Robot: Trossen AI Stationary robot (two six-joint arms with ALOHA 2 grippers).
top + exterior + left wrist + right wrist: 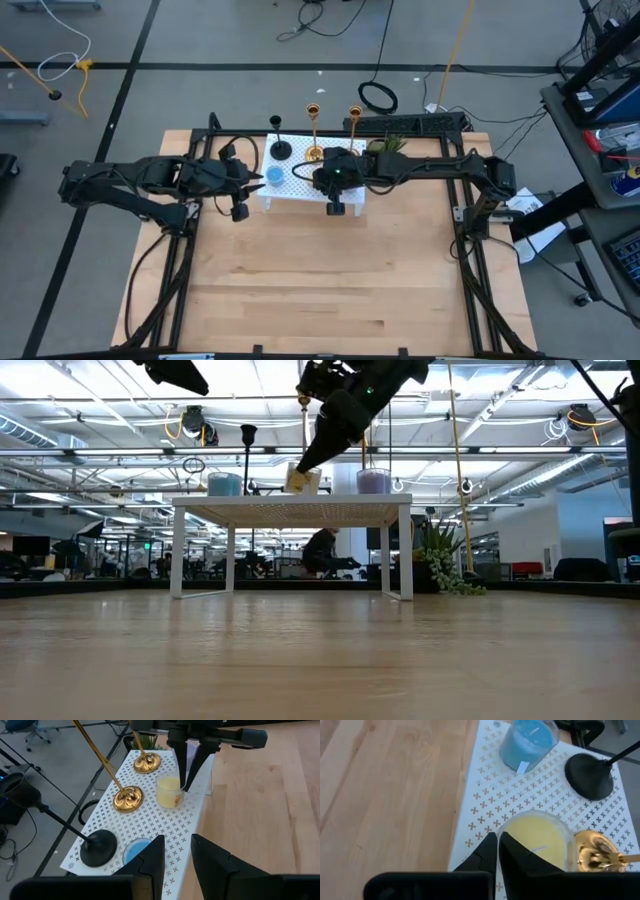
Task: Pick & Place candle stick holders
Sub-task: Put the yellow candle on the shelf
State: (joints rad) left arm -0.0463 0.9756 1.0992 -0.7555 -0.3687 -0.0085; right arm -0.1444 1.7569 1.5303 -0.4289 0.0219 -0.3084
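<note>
Three candle stick holders stand by their round bases on a small white perforated table (300, 192) at the far middle: a black one (281, 150) and two gold ones (314, 150) (355, 115). Their bases show in the left wrist view: black (98, 847), gold (128, 799), gold (146, 762). My right gripper (185, 787) is over the white table, shut at the rim of a yellow candle jar (168, 791), right beside the nearer gold base (595, 852). My left gripper (176, 855) is open and empty at the white table's left end, near a blue candle (136, 851). My right gripper pinches the glass rim of the yellow candle jar (506, 826) on its side away from the gold holders; one finger seems inside the jar and one outside. The fingers (183, 765) come slanting down from above. The jar stands on the white table (303, 480).
A purple candle jar (373, 480) also stands on the white table, toward its right end. A green plant (390, 145) lies behind it at the far edge. The wooden table (320, 290) stretches wide toward the near edge. Dark frame rails (465, 230) run along the sides.
</note>
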